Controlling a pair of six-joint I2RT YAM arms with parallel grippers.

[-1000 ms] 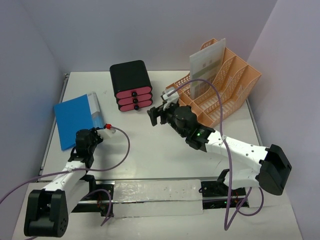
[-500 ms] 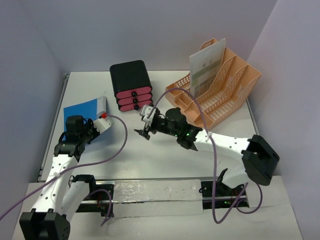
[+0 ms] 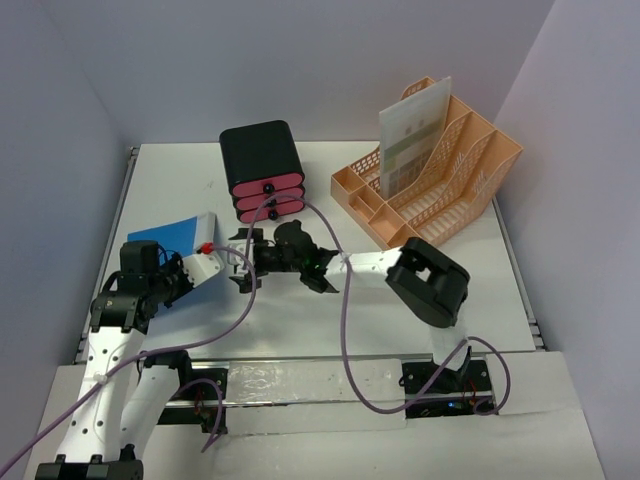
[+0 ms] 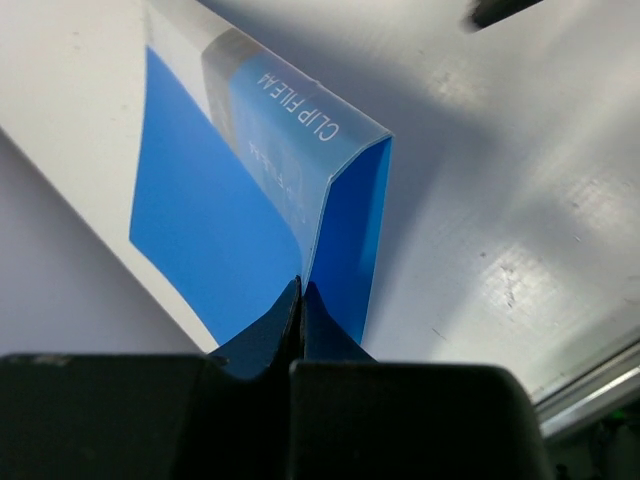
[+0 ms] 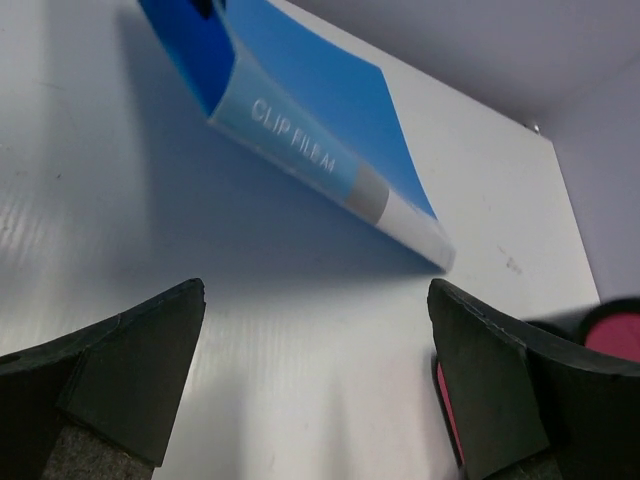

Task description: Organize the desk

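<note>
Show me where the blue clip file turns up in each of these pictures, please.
Top external: the blue clip file is left of centre, pinched by the left tool.
Left wrist: the file fills the centre-left, spine uppermost.
Right wrist: the file slants across the upper middle.
Shared landmark: the white desk beneath it, seen in all three.
</note>
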